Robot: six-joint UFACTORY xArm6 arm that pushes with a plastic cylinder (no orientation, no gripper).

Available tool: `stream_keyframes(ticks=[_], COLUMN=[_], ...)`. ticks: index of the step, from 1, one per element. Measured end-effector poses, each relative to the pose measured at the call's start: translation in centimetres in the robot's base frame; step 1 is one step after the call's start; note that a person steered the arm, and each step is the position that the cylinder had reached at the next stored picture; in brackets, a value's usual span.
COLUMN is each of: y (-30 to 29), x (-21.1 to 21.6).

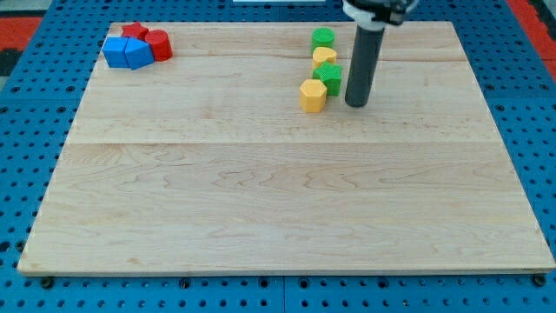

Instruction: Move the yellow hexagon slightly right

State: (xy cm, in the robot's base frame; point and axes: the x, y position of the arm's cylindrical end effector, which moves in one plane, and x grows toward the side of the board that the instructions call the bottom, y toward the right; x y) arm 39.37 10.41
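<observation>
a pale wooden board (pixel 278 191) fills most of the frame, lying on a blue pegboard surface (pixel 35 287) with red areas at the upper corners; eight small blocks sit on the board, in two clusters along the upper part; in the upper left of the frame there are four: two blue blocks, a blue cube-like block (pixel 115 52) and a second blue block (pixel 137 54) touching it on its right, and two red ones, a red star-like block (pixel 134 32) behind them and a red cylinder (pixel 159 44) at the right end of the cluster; in the upper middle, right of centre, there are four more in a close column: two green, a green cylinder (pixel 323 36) at the top and a green block (pixel 330 77) lower down whose shape i cannot make out, and two yellow, a yellow block (pixel 325 57) between the two greens and the yellow hexagon (pixel 313 95) at the bottom of the column, touching the lower green block at its upper right; there is one dark rod, upright, and my tip (pixel 356 104) rests on the board just right of the lower green block and to the right of the yellow hexagon, slightly apart from both; there is no claw to open or close, the rod holds nothing.
</observation>
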Motion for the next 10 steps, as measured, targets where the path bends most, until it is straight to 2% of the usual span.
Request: stream_keyframes(ticks=[1,2,3,4,5,6,7,8,9,10], y=[-5.9,-11.4,-12.0,-11.2,-10.4,-7.6,-9.5,-14.6,-11.1,-7.5], x=[3.1,-0.6,-4.4,-4.8,-3.6,0.6,1.9,-2.5,-7.3,-6.7])
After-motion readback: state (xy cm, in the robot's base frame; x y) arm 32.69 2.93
